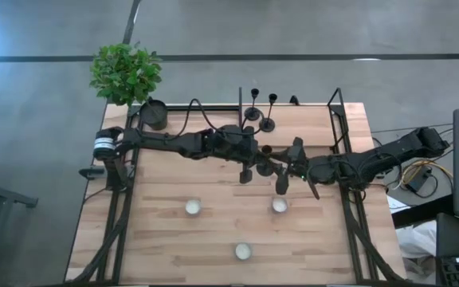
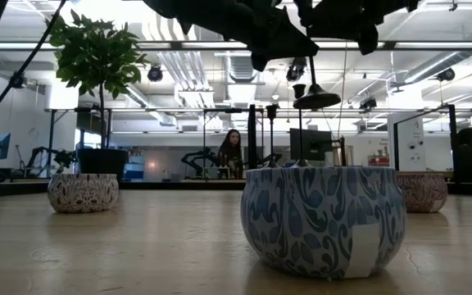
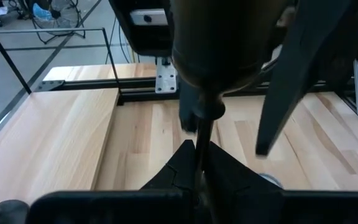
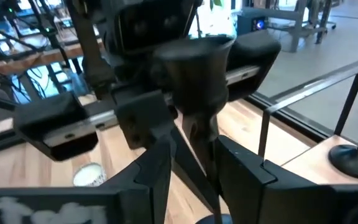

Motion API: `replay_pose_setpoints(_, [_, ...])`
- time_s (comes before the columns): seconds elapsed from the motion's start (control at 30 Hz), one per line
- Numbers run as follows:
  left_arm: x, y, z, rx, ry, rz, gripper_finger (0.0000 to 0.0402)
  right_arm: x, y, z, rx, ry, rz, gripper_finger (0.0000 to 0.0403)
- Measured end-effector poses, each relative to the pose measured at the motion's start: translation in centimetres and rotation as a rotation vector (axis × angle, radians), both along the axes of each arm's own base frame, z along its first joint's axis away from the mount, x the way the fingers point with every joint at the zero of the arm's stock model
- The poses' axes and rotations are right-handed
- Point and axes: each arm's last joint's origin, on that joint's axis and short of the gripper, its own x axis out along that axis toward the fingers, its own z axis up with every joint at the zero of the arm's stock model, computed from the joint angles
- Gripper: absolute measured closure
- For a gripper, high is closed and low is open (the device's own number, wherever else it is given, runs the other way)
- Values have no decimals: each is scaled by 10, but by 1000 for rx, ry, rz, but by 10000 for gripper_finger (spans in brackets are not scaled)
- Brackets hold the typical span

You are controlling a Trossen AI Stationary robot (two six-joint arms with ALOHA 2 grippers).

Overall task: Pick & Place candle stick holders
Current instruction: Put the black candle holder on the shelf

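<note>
Currently, held holder: one candle stick holder (image 3: 199, 134) is raised above the table (image 1: 174, 231), over its middle, beyond the nearest patterned cup (image 2: 322, 220); its stem is clamped in the left gripper (image 3: 197, 163), jaws closed tight on it.
Right gripper (image 4: 191, 158): met with the left one at the same holder; its jaws stand narrowly parted around the cup end, and contact cannot be told.
Other holders: two candle stick holders (image 1: 260, 112) are stood upright at the table's far edge, just beside each other.
Cups: three are spread over the table's near half.
Plant (image 1: 126, 73): set at the far left corner.
</note>
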Motion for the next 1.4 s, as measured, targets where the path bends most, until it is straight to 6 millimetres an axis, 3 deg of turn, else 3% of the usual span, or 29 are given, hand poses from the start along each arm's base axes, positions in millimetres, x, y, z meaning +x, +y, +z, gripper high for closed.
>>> replay_pose_setpoints(0.53, [-2,-1,3,-14,-5,-20,382,0,-1,0,-42,17,13,386])
replay_pose_setpoints(0.8, [-2,-1,4,-16,-7,-28,381,0,-3,1,-63,23,13,392])
replay_pose_setpoints(1.17, [-4,0,4,-43,3,-22,278,0,-5,3,-74,7,-41,394])
replay_pose_setpoints(1.4, [-24,8,17,-46,82,2,204,-1,-6,2,-98,25,-86,394])
